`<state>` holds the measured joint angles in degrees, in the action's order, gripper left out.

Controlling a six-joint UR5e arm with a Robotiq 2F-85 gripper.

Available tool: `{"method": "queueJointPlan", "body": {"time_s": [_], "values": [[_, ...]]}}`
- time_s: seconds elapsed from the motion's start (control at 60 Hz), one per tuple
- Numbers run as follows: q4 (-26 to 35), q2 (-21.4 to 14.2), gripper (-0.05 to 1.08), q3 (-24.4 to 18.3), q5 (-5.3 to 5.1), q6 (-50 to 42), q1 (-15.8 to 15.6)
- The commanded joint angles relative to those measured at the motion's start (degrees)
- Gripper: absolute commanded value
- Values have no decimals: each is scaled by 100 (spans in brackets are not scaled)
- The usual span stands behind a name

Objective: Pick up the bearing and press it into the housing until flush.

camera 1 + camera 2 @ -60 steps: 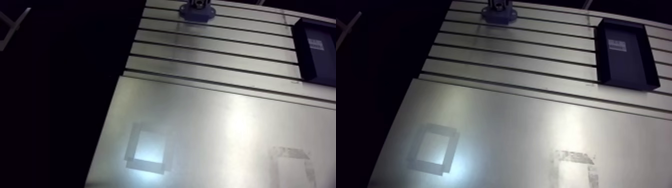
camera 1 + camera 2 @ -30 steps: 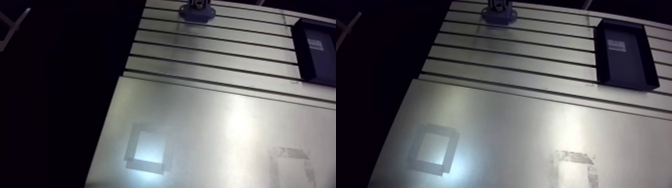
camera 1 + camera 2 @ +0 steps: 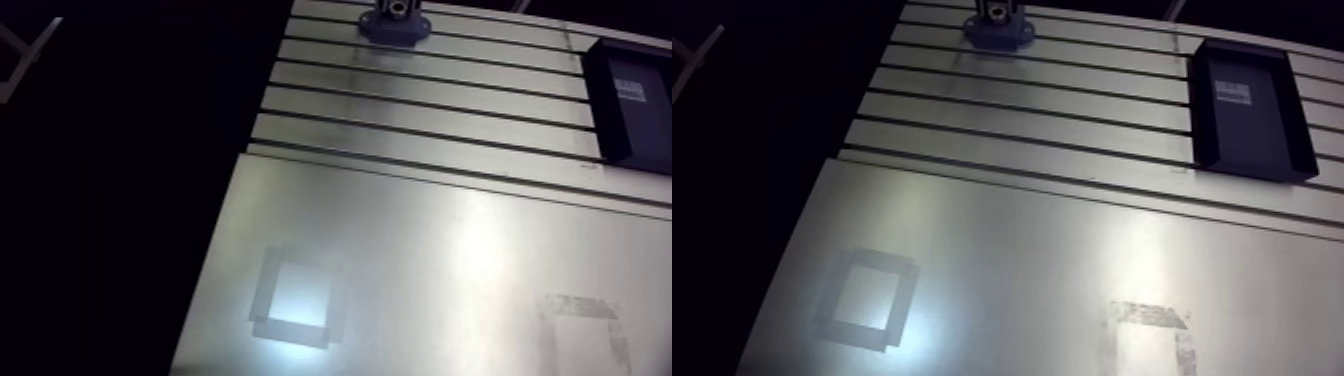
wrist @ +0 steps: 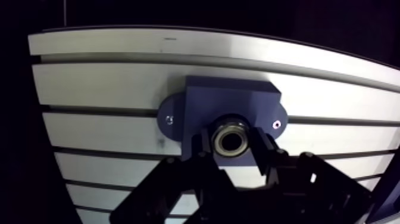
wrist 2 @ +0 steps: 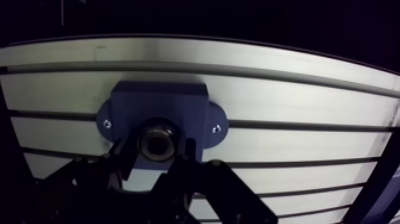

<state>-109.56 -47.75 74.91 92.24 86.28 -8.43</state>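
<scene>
- Arm view: a slotted metal table (image 3: 1072, 110) stretches away, with long dark grooves crossing its far half.
- A smooth metal sheet (image 3: 1072, 250) covers the near half. At its near left is a square outline of tape (image 3: 867, 298), which looks like a marker for placing a part, with nothing on it.
- A black tray (image 3: 1257, 135) lies at the far right, well apart from the work. It holds only a small pale label (image 3: 1232, 92).
- A blue housing (image 4: 229, 98) sits at the far edge of the table, left of the tray. It is a block with a rounded ear on each side, and each ear carries a screw (image 4: 277, 124). The screws probably fix it to the table so it can take a downward push.
- Little of the arm shows in the arm view, only a metal tip at the far edge, just above the housing. The wrist view looks down onto the housing, so the tool seems to stand over it, lined up for pressing.
- The claw (image 4: 232, 143) has one dark finger on each side of the bearing, pinching it between them.
- The bearing (image 4: 231, 136), a silver ring with a dark centre, is held at the housing's round opening. Whether it is seated flush cannot be told.
</scene>
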Motion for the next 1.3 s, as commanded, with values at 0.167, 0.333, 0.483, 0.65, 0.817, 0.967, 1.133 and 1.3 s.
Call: {"method": "queueJointPlan", "body": {"time_s": [0.167,0.333,0.483,0.65,0.817,0.967,1.133,1.3], "values": [[0,-35,26,36,0,-10,-1],[-123,-69,22,60,8,-12,7],[-193,-128,22,80,44,-10,-1],[-193,-224,22,71,44,-10,-1],[-193,-314,23,104,35,-2,-1],[-193,-342,49,157,35,-2,8],[-185,-352,69,168,1,-2,8],[-133,-352,80,159,9,-2,8]]}}
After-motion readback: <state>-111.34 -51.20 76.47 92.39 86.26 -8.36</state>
